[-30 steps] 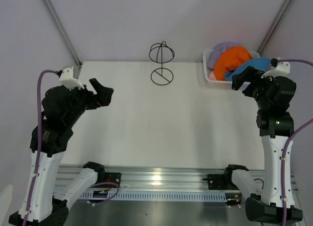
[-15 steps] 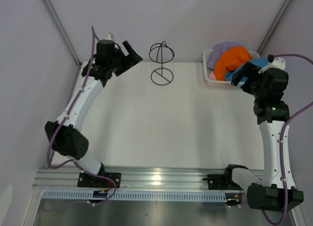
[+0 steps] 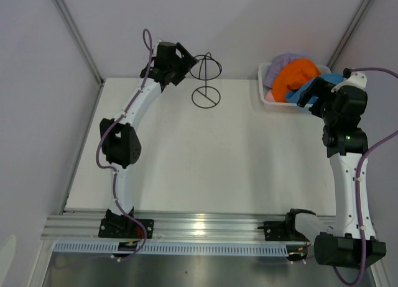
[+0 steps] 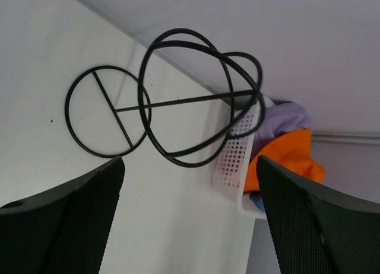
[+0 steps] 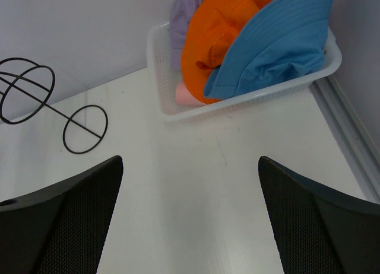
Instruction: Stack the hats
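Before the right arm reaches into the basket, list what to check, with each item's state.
1. Right gripper open and empty: ok.
2. Left gripper open and empty: ok.
3. Blue fabric bucket hat on top of the pile, nothing over it: ok.
4. Orange fabric hat and lavender fabric hat inside the white mesh basket: ok.
5. Pink fabric hat free to grab: not ok, buried under the others.
6. Black wire stand upright and bare: ok.
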Motion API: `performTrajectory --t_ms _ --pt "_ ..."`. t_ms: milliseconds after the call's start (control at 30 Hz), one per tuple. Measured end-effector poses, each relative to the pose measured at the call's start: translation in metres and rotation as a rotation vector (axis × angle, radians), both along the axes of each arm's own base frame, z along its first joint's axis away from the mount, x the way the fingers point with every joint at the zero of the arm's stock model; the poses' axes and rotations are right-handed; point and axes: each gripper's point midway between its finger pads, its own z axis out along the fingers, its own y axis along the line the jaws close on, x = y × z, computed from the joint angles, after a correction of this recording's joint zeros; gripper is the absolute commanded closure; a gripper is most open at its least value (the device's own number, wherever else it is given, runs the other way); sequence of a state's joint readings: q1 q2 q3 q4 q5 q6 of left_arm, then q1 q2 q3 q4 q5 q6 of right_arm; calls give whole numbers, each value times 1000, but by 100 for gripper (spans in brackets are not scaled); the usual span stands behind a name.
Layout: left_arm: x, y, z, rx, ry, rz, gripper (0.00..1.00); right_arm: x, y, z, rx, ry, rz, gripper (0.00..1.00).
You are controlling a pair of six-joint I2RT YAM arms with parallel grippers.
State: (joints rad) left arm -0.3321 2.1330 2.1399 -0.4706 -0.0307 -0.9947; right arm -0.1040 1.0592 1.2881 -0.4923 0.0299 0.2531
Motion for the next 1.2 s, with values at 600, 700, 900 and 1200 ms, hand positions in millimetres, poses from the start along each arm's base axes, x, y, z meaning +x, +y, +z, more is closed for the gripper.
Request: performTrajectory --t_ms 600,700,900,1200 --pt "44 -7 -92 -6 102 80 11 -2 -10 10 -57 -32 -29 0" --pt "43 -6 -103 -3 129 90 14 -1 -10 9 -57 -30 -28 0" --pt "36 -5 -115 16 175 90 19 -1 -11 11 -60 -38 -32 0" --pt "3 4 -116 100 278 78 30 -4 -10 13 -58 -51 -33 1"
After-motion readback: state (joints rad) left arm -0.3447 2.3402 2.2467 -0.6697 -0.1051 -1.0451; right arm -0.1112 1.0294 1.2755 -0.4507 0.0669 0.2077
